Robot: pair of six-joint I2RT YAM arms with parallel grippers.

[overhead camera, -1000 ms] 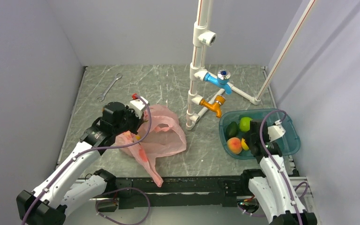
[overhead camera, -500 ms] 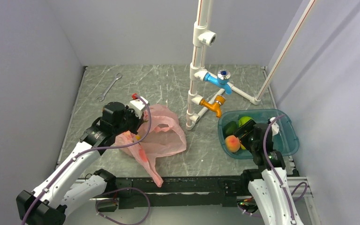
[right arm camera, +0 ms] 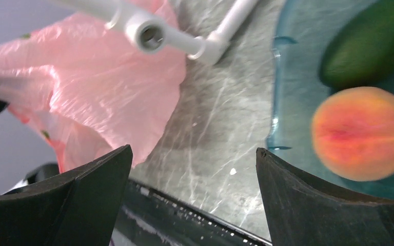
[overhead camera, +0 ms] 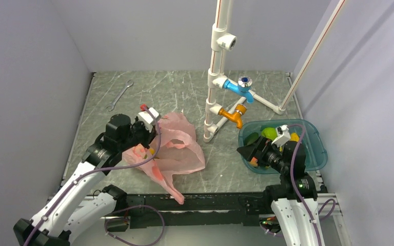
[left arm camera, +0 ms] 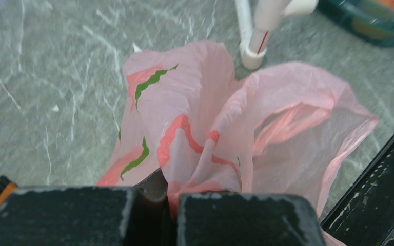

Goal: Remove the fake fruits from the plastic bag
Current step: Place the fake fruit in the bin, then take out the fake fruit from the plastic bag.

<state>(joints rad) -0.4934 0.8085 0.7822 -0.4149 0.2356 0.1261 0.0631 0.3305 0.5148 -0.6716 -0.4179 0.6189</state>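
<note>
the plastic bag [overhead camera: 177,148] is thin, crinkled, translucent pink film with red and green prints, hanging from the left gripper above the grey marbled table [overhead camera: 184,92] left of the white pipe stand [overhead camera: 213,102]. in the left wrist view its film [left arm camera: 225,118] is gathered into soft folds and one loop handle sags open to the right.

the left gripper [left arm camera: 172,197] is closed tight on a bunched pleat of the bag, its blocky black fingers [left arm camera: 236,218] pressed together with pink film squeezed between them.

the rigid see-through teal tub [overhead camera: 313,154] sits at the right. it holds glossy fake fruits: a fuzzy-looking pink-orange peach [right arm camera: 361,133], a smooth dark green avocado [right arm camera: 369,43], a green apple [overhead camera: 268,133] and a yellow mango [overhead camera: 294,137].

the right gripper [overhead camera: 249,151] hangs over the tub's left rim, pointing toward the bag. its dark fingers [right arm camera: 82,200] are spread wide, with only table and tub edge between them; they hold and touch nothing.
</note>
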